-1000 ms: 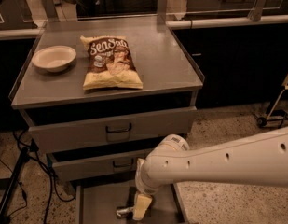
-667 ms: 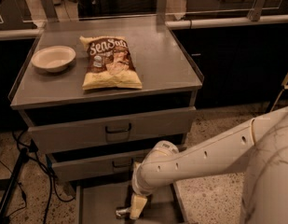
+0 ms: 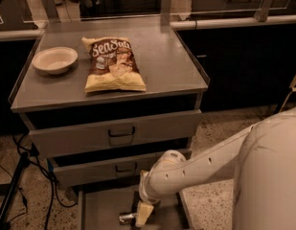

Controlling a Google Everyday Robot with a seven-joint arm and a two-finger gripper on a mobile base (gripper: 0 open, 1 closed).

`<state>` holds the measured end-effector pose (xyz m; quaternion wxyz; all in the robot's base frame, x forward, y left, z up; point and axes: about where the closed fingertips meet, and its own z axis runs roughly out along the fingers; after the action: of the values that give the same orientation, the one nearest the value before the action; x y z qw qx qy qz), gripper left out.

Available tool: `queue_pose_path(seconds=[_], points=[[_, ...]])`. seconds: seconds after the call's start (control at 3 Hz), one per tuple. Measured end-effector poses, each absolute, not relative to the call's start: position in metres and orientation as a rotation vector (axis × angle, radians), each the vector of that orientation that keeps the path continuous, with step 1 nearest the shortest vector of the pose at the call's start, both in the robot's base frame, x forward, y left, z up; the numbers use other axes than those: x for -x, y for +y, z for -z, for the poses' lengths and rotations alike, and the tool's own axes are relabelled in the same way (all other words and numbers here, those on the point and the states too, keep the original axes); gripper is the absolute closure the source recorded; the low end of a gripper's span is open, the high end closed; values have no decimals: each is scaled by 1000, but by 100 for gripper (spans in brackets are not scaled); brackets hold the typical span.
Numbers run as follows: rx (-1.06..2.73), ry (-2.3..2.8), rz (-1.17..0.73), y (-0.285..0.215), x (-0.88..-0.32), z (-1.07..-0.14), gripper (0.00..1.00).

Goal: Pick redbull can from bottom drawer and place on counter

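The bottom drawer (image 3: 102,210) stands pulled out at the lower edge of the camera view, a flat grey tray. The redbull can (image 3: 127,218) lies on its side on the drawer floor, silvery and small. My gripper (image 3: 140,216) hangs down from the white arm into the drawer, right beside the can's right end and touching or nearly touching it. A pale fingertip (image 3: 143,213) shows next to the can. The counter (image 3: 162,56) is the grey cabinet top above.
A chip bag (image 3: 113,63) and a white bowl (image 3: 55,60) lie on the counter. Two upper drawers with dark handles (image 3: 121,132) are partly pulled out. Cables (image 3: 23,176) and a dark stand leg run on the floor at left. My white arm (image 3: 262,176) fills the lower right.
The arm has swung further into the frame at lower right. The gripper has moved down into the bottom drawer next to the can, shifting slightly left.
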<state>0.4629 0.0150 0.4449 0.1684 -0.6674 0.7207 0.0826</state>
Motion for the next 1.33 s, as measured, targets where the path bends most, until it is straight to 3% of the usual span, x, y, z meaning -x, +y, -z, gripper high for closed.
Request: queue_pose_path(seconds=[1.33], points=[[1946,2084,-277,-1,-481,-345,0]])
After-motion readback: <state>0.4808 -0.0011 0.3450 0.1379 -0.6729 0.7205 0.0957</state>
